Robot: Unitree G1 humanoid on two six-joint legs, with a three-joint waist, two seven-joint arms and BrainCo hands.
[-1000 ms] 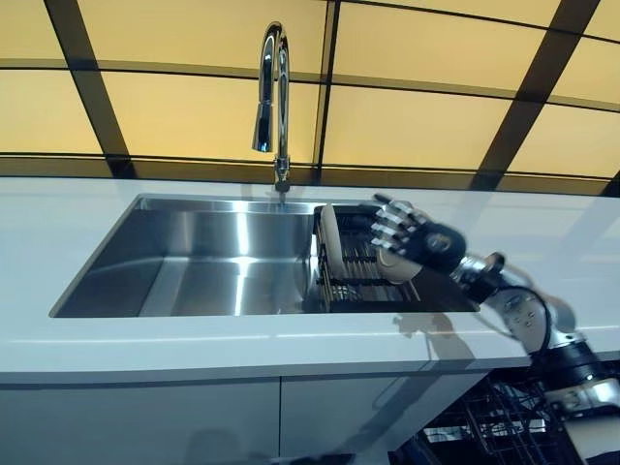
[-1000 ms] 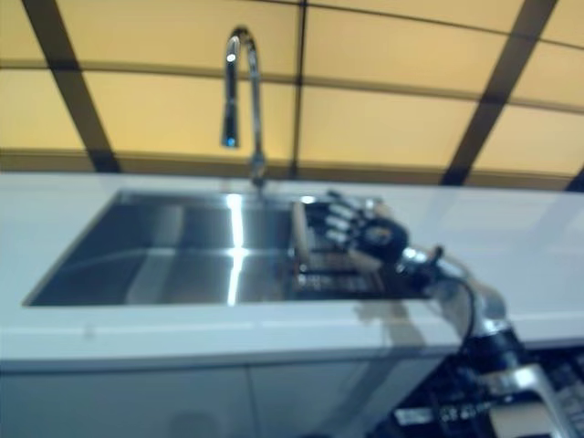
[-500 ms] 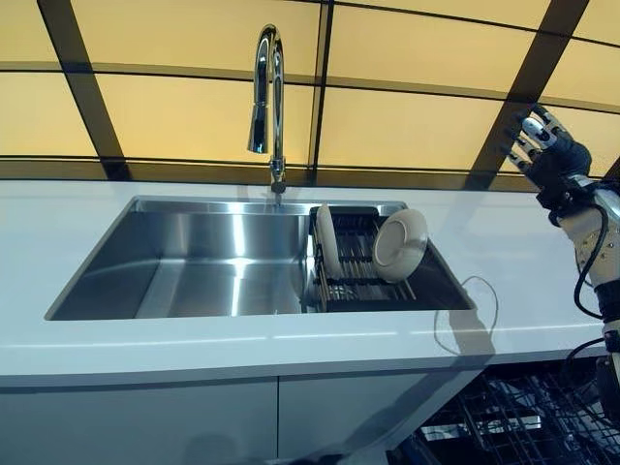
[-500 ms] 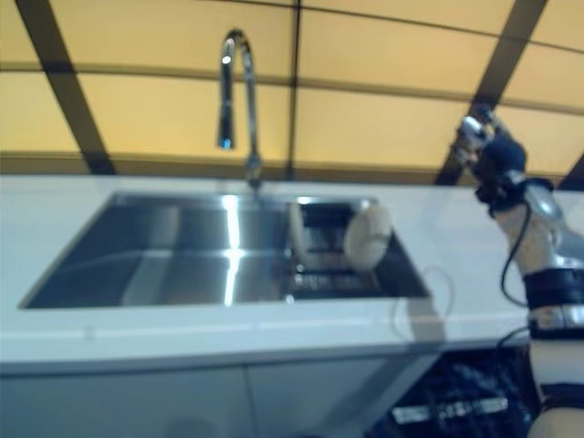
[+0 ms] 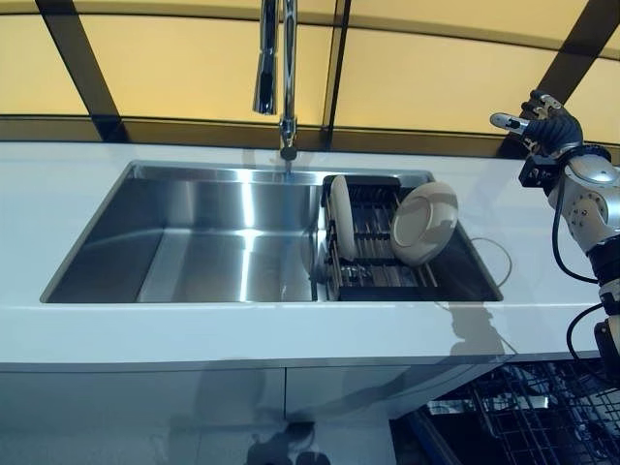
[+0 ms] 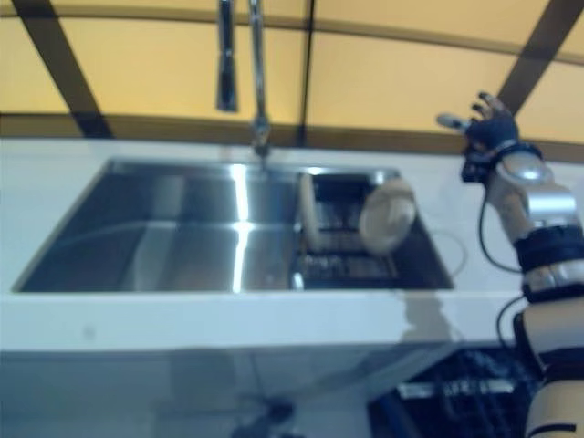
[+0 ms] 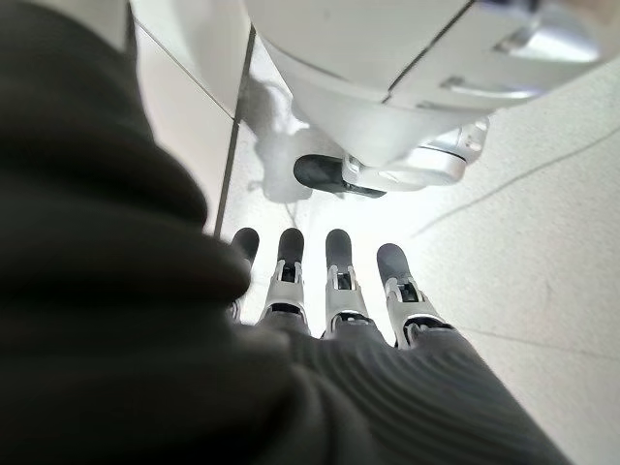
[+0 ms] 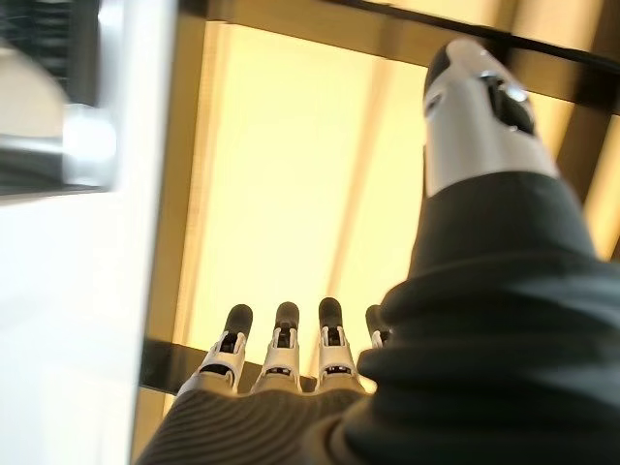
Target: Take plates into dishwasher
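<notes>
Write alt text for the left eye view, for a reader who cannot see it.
Two pale plates, a left plate and a tilted right plate, stand in a dark rack at the right end of a steel sink below a tap. The robot's right hand hangs open and empty above the white counter, right of the sink.

You see two plates (image 5: pixel 423 224) in the rack (image 5: pixel 373 276), in the sink's (image 5: pixel 194 242) right end, tap (image 5: pixel 276 73) behind.

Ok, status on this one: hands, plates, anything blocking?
Right robot hand open, raised clear of sink. Left robot hand open, idle. Two plates in rack. Nothing blocking.
</notes>
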